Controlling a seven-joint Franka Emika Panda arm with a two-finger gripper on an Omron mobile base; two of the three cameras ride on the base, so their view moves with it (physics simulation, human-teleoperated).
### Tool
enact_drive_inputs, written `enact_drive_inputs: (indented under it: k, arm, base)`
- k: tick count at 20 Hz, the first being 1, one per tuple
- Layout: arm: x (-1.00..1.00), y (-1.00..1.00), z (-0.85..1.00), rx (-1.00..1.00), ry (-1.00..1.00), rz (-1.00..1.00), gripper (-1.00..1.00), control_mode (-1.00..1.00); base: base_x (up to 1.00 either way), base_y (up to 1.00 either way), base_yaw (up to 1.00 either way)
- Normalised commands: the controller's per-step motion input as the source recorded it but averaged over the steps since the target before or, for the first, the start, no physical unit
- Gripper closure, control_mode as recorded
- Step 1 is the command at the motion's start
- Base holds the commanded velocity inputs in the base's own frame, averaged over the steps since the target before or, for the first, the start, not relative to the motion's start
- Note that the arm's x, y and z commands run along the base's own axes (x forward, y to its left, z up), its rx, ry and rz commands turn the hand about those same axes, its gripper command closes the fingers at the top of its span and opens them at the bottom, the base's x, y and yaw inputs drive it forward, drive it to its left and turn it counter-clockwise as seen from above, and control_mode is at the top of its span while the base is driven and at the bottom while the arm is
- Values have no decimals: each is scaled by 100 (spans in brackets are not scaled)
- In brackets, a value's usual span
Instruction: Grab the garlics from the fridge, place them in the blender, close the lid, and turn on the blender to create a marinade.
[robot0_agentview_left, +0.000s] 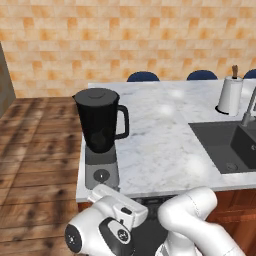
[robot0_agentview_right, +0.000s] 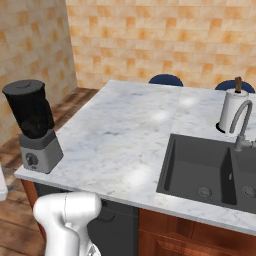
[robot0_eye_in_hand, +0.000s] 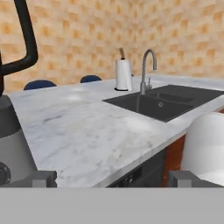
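Left base view: blender (robot0_agentview_left: 101, 135) handle, lid (robot0_agentview_left: 96, 93) on jar; right base view: knob side. Arm folded in front of counter (robot0_agentview_left: 165, 140), hand above counter height. Fingertips (robot0_eye_in_hand: 43, 179) wide apart, nothing held.

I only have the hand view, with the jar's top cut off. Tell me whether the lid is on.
Observer: Yes. In the left base view the lid sits flat on the mouth of the blender.
Operator: Give me the knob's place.
Observer: The knob is centred on the front of the grey base, facing the robot.
Operator: Now tell me where the arm is.
Observer: The arm is folded in front of the counter, its wrist above the edge just in front of the blender.
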Motion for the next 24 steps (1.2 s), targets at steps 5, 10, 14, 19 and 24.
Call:
enact_drive_inputs:
  k: [5, 10, 14, 19, 24]
  arm:
    - [22, 4, -41, -3, -11, 0, -100, -100]
    - [35, 13, -24, -1, -9, 0, -100, -100]
    - [36, 15, -20, -2, -7, 0, -100, -100]
    - [34, 18, -29, -2, -5, 0, -100, -100]
    - [37, 17, -36, -2, -2, 0, -100, -100]
  base:
    - [0, 0, 0]
    - [0, 0, 0]
    - [0, 0, 0]
    - [0, 0, 0]
    - [0, 0, 0]
